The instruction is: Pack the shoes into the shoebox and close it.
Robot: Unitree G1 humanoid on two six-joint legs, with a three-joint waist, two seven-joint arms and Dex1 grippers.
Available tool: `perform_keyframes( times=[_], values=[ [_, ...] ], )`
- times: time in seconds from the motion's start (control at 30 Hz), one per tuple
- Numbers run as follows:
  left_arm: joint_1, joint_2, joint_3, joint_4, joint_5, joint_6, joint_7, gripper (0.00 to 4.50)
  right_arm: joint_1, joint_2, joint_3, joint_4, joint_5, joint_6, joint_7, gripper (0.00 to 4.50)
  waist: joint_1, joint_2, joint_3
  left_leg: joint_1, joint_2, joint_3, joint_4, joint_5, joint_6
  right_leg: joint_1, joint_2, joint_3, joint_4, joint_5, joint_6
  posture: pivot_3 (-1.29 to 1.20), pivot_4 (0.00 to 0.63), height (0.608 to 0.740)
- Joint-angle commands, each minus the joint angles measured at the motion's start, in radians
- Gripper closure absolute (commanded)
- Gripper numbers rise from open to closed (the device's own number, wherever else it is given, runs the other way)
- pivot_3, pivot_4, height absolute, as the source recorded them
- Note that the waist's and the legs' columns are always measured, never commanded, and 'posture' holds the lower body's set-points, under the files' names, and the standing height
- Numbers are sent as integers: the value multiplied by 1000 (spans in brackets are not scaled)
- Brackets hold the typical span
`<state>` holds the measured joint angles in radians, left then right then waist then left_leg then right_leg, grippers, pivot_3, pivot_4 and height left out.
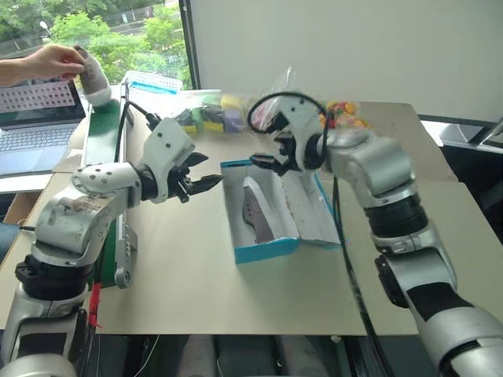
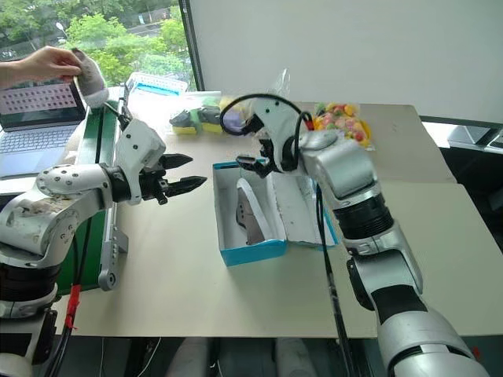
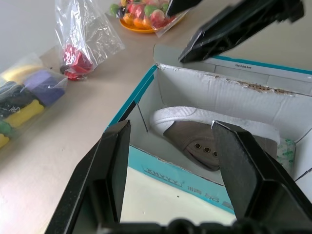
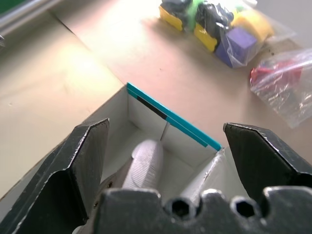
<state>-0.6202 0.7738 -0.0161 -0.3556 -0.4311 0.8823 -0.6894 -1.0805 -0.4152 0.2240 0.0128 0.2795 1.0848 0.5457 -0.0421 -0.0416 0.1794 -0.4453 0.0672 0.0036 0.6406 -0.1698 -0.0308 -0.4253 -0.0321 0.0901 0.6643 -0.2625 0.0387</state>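
Shoebox (image 1: 266,250): blue outside, white inside, set near the middle of the table (image 1: 196,290); lid (image 1: 310,208) is laid open flat toward 3 o'clock.
Shoe in box (image 1: 255,212): one grey-beige sneaker is seen lying on its side inside the shoebox, white sole toward 3 o'clock, toe toward the far end wall.
Second shoe (image 1: 96,81): held up in a person's hand (image 1: 49,60) at 10 o'clock of the shoebox, above the table's far left corner, well apart from it.
Left gripper (image 1: 206,174): held in the air at 9 o'clock of the shoebox, pointed at its near-left wall; jaws are parted about halfway, nothing is gripped between them.
Right gripper (image 1: 264,159): held just above the shoebox's far end, at 12 o'clock; jaws are spread wide, nothing is gripped; the shoe's toe is seen below, between the fingers (image 4: 83,161), in the right wrist view.
Bags (image 1: 208,116): clear plastic bags of coloured items are laid along the table's far edge, at 12 o'clock.
Laptop (image 1: 35,118): open, at 10 o'clock, beyond the left table edge.
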Motion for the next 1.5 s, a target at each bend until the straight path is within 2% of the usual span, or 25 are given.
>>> perform_keyframes(
  times=[0.03,0.1,0.13,0.27,0.47,0.63,0.77,1.07,1.17,1.37,1.5],
  values=[
    [-2,-30,103,15,-2,57,93,1009,9,-95,-47,-106,64,-27,138,0,6,0,0,0,0,0,0,0,0,0,0,0,0,0,0,0,150,740],
    [-2,-49,147,53,24,83,167,168,14,-105,-83,-98,94,-55,173,0,6,0,0,0,0,0,0,0,0,0,0,0,0,0,0,0,150,740],
    [3,-56,170,72,47,86,210,15,17,-109,-101,-89,110,-69,194,0,5,0,0,0,0,0,0,0,0,0,0,0,0,0,0,0,150,740],
    [19,-100,263,108,100,111,359,15,31,-107,-121,-56,128,-157,257,0,-5,0,0,1,0,0,0,0,0,0,0,0,0,0,0,0,150,740],
    [89,-187,350,106,209,67,571,15,95,-41,-61,-62,143,-332,372,0,-2,0,0,0,0,0,0,0,0,0,0,0,0,0,0,0,150,740],
    [130,-273,420,85,249,20,686,15,131,42,-39,-40,137,-363,360,0,1,0,0,0,0,0,1,0,0,0,0,0,1,0,-1,0,150,740],
    [173,-296,440,94,262,3,707,15,174,77,29,-78,118,-370,374,0,2,-1,0,1,0,-1,1,0,0,1,-1,0,2,0,-1,0,150,740],
    [178,-273,507,191,238,-37,680,15,213,77,116,-105,38,-418,350,0,2,-1,-1,2,0,-1,1,0,0,1,-1,-1,2,1,-1,0,150,740],
    [172,-241,502,276,242,-80,641,15,232,79,121,-117,24,-412,338,0,2,-1,-1,2,0,-1,1,0,0,1,-1,-1,2,1,-1,0,150,740],
    [87,-166,456,444,274,-171,611,15,249,75,125,-143,5,-396,330,0,2,-1,-1,2,0,-1,1,0,-1,1,0,-1,2,1,-1,0,150,740],
    [-23,-135,447,585,272,-154,615,15,248,72,114,-156,4,-377,316,0,6,-2,-1,2,0,-1,1,0,-1,1,-1,-2,2,1,-1,0,150,740]
  ],
)
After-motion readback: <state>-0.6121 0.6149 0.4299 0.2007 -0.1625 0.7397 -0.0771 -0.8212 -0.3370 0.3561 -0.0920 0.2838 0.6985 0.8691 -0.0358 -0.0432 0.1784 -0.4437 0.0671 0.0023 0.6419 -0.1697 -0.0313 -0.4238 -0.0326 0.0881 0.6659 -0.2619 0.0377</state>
